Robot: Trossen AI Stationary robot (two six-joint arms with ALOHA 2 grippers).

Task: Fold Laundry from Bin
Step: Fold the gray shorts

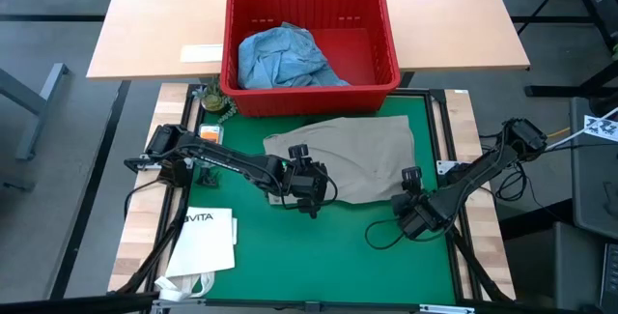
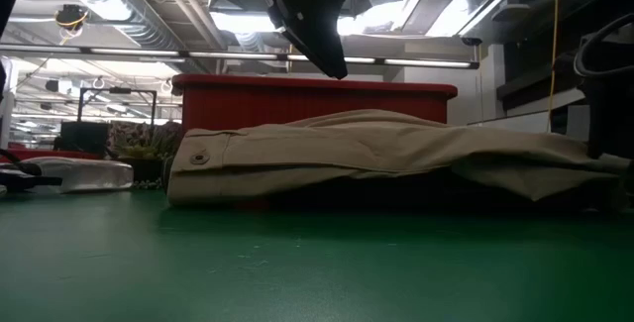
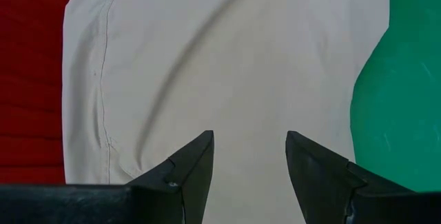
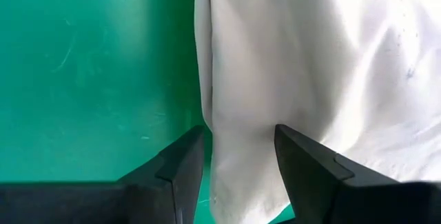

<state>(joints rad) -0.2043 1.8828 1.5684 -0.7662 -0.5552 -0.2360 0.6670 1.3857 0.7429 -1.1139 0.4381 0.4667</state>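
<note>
A khaki-tan garment lies spread on the green mat, a soft woven cloth in a rough rectangle with low rumpled folds; from table height its left end shows a waistband with a button. Its far edge lies just beside the red bin, a rigid ribbed plastic crate standing on the pale wooden table beyond the mat. Inside the bin, toward its left side, sits a crumpled heap of light blue denim.

The left gripper is over the garment's near left corner; in its wrist view the two dark pointed fingers stand apart over the cloth with nothing clamped between them. The right gripper is at the near right corner, jaws likewise parted, straddling the garment's seamed edge where cloth meets mat.

A white paper bag printed "VITA" lies flat at the mat's near left.
</note>
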